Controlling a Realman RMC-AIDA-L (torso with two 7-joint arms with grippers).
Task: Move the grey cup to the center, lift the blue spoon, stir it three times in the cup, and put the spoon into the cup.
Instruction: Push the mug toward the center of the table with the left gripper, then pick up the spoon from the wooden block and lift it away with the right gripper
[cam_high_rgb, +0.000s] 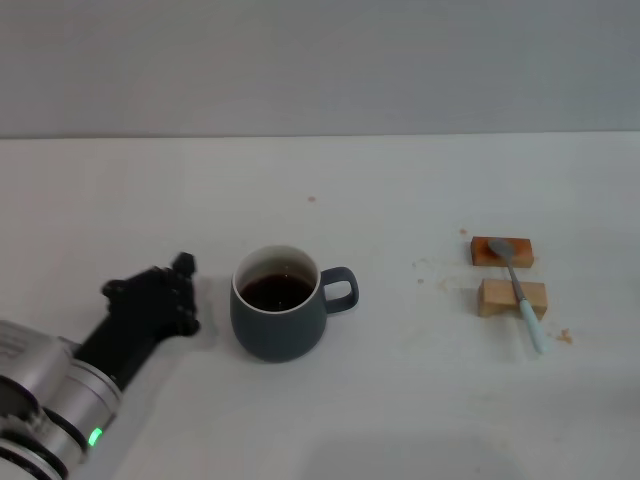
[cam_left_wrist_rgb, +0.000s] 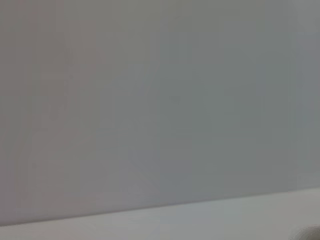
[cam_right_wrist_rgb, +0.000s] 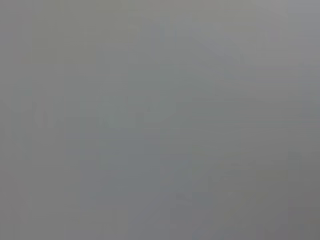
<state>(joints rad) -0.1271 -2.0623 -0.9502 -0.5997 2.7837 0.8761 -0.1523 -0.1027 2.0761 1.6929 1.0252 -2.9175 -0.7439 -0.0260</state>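
**Dark brew waits in mug as spoon rests on blocks**

A squat, rounded blue-grey ceramic cup (cam_high_rgb: 279, 322) with a white inside stands upright on the white desk (cam_high_rgb: 400, 400), a little toward nine o'clock of the middle. Dark brown liquid fills its lower part, and its loop handle points toward three o'clock. Just beside it at nine o'clock, not touching, lies the left arm's black pincer (cam_high_rgb: 183, 278); whether its fingers are open or closed cannot be told. Well apart at three o'clock, a slim spoon with a grey metal bowl and pale blue handle (cam_high_rgb: 522, 293) lies across two small wooden blocks (cam_high_rgb: 511, 297), bowl on the far block, handle end jutting out over the desk. The right pincer is out of view.
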